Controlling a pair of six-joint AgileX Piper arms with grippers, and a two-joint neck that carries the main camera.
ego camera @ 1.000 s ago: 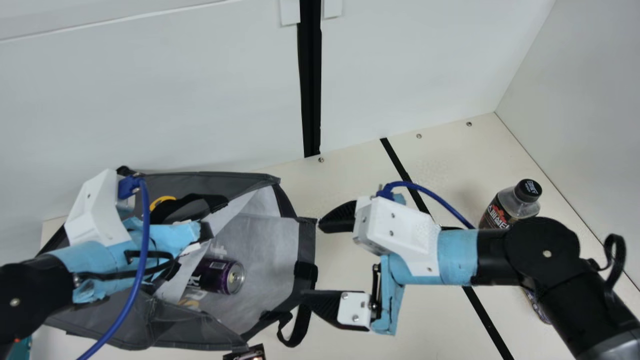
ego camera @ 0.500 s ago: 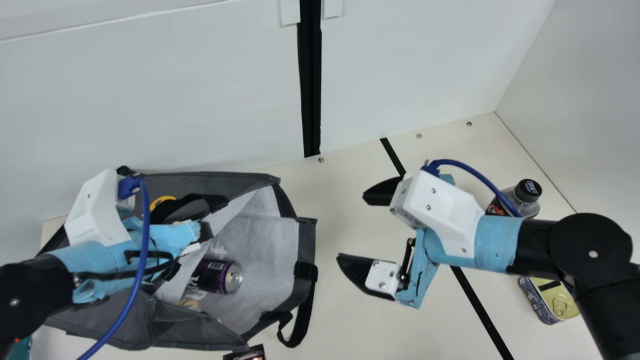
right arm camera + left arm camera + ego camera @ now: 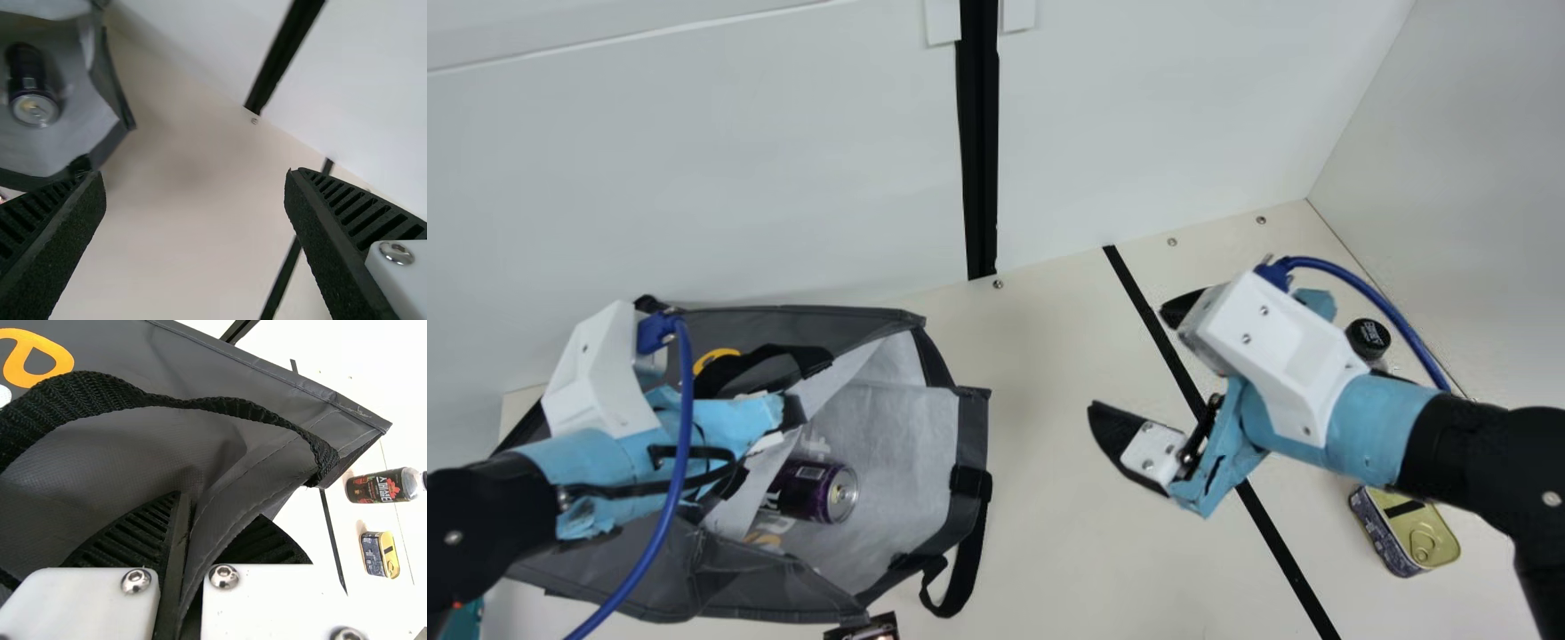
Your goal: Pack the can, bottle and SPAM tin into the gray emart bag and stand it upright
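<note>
The gray bag [image 3: 738, 587] lies on its side at the left, its mouth facing right. Inside, on the pale lining, rests the purple can [image 3: 815, 491]. My left gripper [image 3: 787, 413] is at the bag's upper side; in the left wrist view my left gripper [image 3: 183, 567] is shut on a fold of the bag. My right gripper [image 3: 1134, 356] stands open and unloaded over the table; the right wrist view shows my right gripper [image 3: 197, 200] with its fingers wide apart. Partly behind the right arm is the bottle [image 3: 1368, 340]. The SPAM tin [image 3: 1405, 531] lies below that arm.
A black strip runs across the cream table [image 3: 1040, 551]. White walls rise behind and at the right. A small dark object [image 3: 864, 628] is at the bottom edge by the bag's strap loop, and a teal item [image 3: 463, 620] at the lower left.
My right gripper has moved from the bag's mouth to the right, staying open, and its arm has uncovered the tin. The can has shifted very slightly left. The left arm has kept still.
</note>
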